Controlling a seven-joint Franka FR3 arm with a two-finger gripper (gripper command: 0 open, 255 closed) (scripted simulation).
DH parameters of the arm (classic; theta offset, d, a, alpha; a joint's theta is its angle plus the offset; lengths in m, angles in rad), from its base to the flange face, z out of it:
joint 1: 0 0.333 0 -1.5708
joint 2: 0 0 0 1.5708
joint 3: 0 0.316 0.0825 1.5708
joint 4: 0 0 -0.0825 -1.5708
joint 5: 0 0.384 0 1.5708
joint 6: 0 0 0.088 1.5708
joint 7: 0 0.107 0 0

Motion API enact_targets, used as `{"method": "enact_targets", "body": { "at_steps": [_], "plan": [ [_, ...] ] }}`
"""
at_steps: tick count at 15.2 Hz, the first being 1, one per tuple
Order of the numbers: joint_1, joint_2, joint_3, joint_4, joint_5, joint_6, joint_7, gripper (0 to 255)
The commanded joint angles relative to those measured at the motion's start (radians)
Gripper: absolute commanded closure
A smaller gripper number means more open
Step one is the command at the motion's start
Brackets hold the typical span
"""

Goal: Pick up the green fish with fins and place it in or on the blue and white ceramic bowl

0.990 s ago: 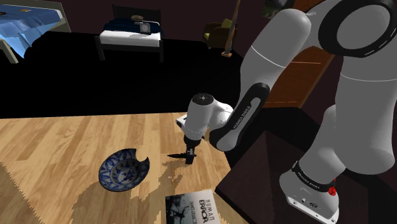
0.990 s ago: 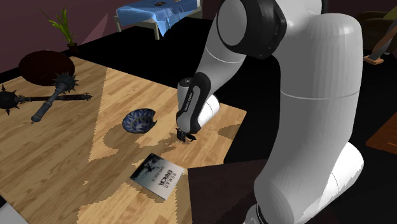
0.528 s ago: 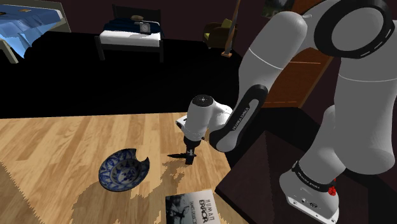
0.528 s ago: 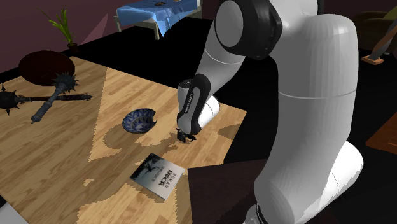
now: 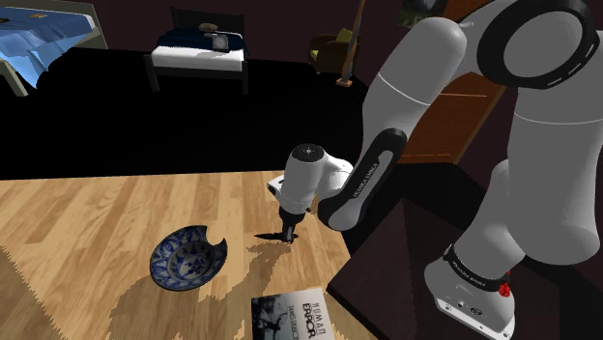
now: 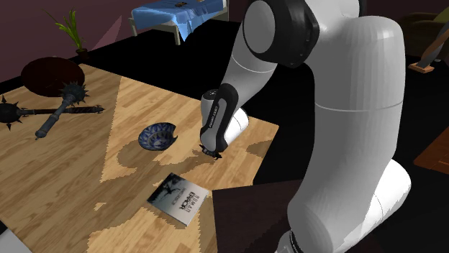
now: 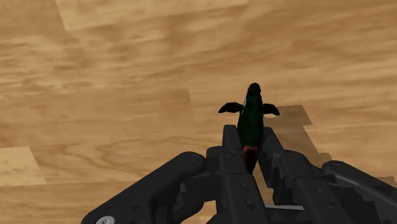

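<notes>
Where the black gripper (image 7: 249,145) points down at the wooden table (image 7: 114,76), its fingers (image 7: 230,149) pinch the tail end of the dark green fish (image 7: 250,114), whose head and two side fins jut out ahead of them. Near it, toward the shoulder view's left, sits the blue-and-white patterned bowl (image 5: 188,257), a notch in its rim. A magazine (image 5: 290,317) lies on the table close by; two spiked maces (image 6: 68,93) lie well beyond the bowl.

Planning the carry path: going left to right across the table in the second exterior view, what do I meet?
Spiked maces → blue and white bowl → gripper, shut on the green fish. The book overlaps the bowl's span, so it is left out.
</notes>
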Motion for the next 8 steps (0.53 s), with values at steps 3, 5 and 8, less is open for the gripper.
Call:
{"method": "enact_targets", "body": {
  "at_steps": [3, 5, 8],
  "plan": [
    [0.0, 0.0, 0.0, 0.0, 0.0, 0.0, 0.0, 255],
    [-0.014, -0.031, 0.017, -0.008, 0.013, -0.023, -0.012, 255],
    [-0.034, -0.077, 0.042, -0.019, 0.037, -0.059, -0.033, 255]
  ]
}}
